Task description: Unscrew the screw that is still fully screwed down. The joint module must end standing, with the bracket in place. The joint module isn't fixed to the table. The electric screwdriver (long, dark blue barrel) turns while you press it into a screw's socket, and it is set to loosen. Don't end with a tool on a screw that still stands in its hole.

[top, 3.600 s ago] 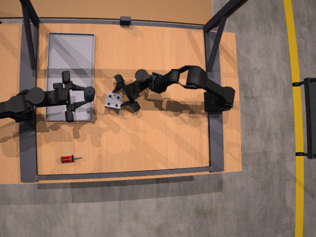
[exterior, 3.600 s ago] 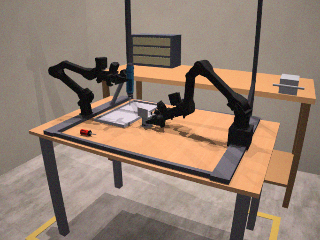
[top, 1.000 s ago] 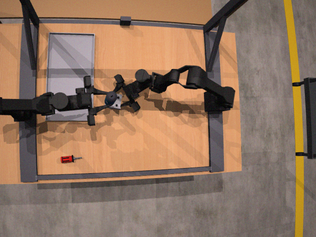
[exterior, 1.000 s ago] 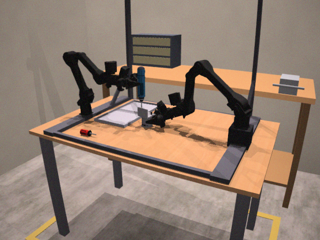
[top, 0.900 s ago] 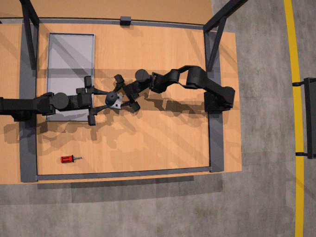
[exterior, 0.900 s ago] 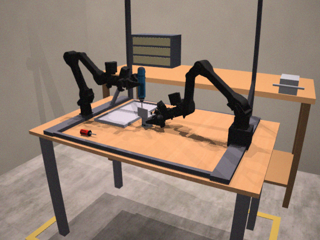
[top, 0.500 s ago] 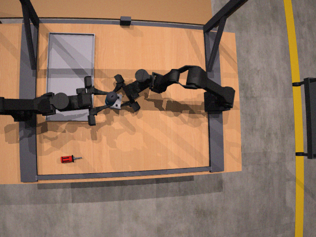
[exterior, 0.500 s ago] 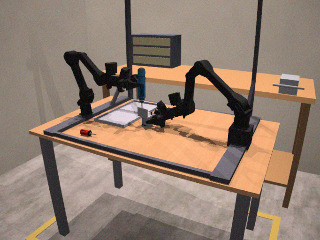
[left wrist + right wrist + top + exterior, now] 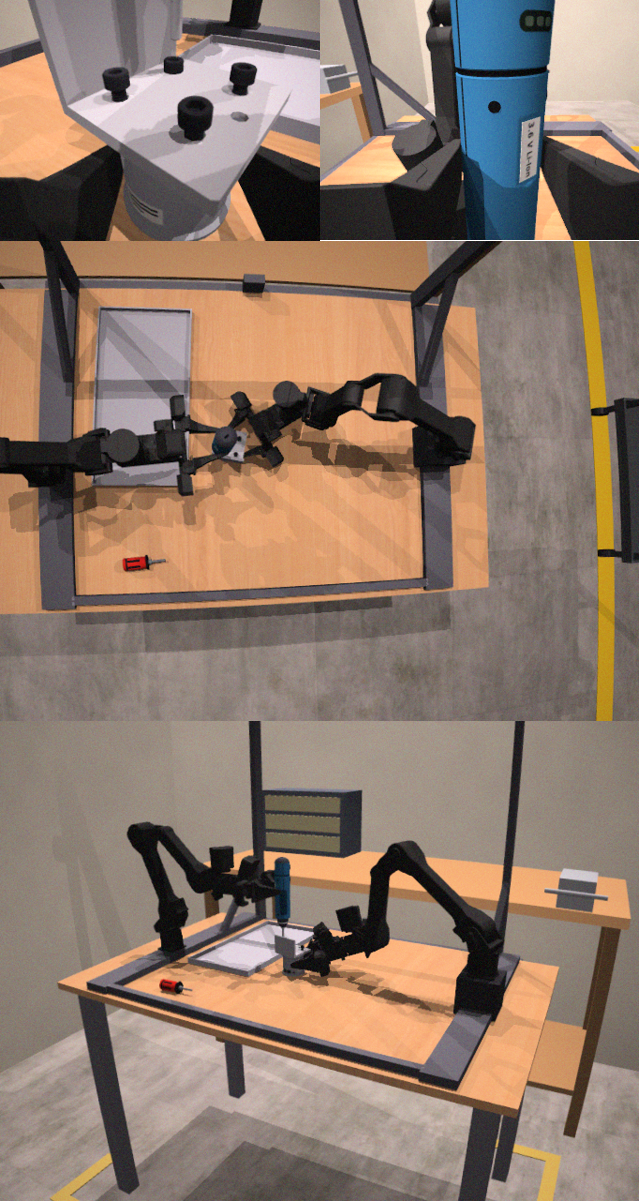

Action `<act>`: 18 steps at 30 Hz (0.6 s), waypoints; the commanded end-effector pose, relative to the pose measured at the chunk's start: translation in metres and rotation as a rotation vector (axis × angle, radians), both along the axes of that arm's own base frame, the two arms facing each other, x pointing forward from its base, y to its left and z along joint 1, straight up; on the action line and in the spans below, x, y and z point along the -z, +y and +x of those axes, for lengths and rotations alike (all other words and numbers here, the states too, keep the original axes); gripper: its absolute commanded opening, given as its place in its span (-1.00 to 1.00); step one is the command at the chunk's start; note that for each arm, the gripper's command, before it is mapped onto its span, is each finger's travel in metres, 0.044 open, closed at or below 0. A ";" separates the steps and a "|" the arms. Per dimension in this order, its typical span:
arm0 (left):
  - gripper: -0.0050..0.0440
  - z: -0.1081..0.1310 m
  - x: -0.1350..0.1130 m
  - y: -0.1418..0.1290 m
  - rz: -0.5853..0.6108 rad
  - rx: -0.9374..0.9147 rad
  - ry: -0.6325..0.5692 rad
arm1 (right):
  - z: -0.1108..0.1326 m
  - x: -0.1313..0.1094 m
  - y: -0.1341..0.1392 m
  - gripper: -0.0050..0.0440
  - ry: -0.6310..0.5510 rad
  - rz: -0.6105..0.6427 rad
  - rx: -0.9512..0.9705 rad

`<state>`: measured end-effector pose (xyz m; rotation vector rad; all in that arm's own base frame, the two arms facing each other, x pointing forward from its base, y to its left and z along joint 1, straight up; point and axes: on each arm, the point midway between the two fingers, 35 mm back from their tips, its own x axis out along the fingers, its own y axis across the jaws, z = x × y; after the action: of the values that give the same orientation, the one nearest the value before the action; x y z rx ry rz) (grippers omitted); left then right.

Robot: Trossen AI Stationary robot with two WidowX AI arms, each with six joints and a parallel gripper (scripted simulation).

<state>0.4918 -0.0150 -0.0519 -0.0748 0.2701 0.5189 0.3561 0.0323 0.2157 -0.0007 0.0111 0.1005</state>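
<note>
Blue electric screwdriver (image 9: 225, 440) (image 9: 282, 893) (image 9: 500, 103) stands clamped in the right gripper (image 9: 218, 441) (image 9: 281, 892) (image 9: 499, 145); its bit (image 9: 282, 930) (image 9: 176, 21) hangs above the seated screw (image 9: 173, 65), at nine o'clock from the left gripper (image 9: 241, 438) (image 9: 300, 960) (image 9: 177, 146), which grips the joint module (image 9: 289, 968) (image 9: 165, 200). Overhead, a red screwdriver (image 9: 135, 563) (image 9: 169, 986) lies toward seven.

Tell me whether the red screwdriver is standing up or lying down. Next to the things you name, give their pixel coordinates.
Lying down: the red screwdriver (image 9: 135, 563) (image 9: 168, 986) rests lengthwise on the table (image 9: 309, 550) (image 9: 330, 1030), its handle on its side and its shaft pointing sideways.

Four screws (image 9: 116, 79) (image 9: 173, 65) (image 9: 243, 73) (image 9: 195, 113), two arms (image 9: 397, 396) (image 9: 36, 455) (image 9: 181, 856) (image 9: 449, 883) (image 9: 446, 70), one electric screwdriver (image 9: 225, 441) (image 9: 282, 891) (image 9: 503, 127), one red screwdriver (image 9: 135, 563) (image 9: 169, 986), one bracket (image 9: 241, 447) (image 9: 285, 946) (image 9: 146, 118), one module (image 9: 294, 971) (image 9: 171, 191), one tray (image 9: 144, 365) (image 9: 237, 953) (image 9: 296, 71)
</note>
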 end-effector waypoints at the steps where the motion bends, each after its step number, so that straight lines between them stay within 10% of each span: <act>1: 0.19 0.003 -0.009 -0.002 -0.004 0.002 -0.020 | 0.001 -0.009 -0.001 -0.14 -0.037 -0.002 0.000; 18: 0.19 0.003 -0.009 -0.002 -0.004 0.002 -0.020 | 0.000 0.009 -0.001 -0.14 -0.033 -0.002 0.000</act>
<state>0.4918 -0.0150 -0.0519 -0.0748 0.2701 0.5189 0.3559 0.0323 0.2048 -0.0003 -0.0008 0.1006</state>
